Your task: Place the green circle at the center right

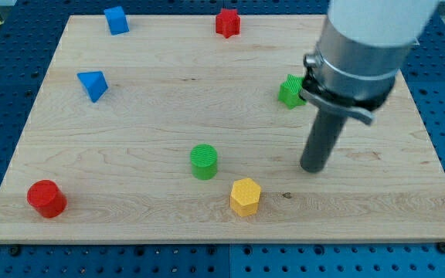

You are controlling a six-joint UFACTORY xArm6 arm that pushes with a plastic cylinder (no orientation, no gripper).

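The green circle (203, 161) is a short green cylinder standing a little below the middle of the wooden board (130, 116). My tip (313, 167) rests on the board well to the view's right of it, at about the same height in the view, with a wide gap between them. A second green block (290, 91), star-like in shape, sits above my tip and is partly hidden behind the arm's body.
A yellow hexagon (245, 196) lies just below and right of the green circle. A red cylinder (46, 198) is at the bottom left. A blue triangle (93, 84) is at the left, a blue cube (116, 19) and a red star (227, 22) at the top.
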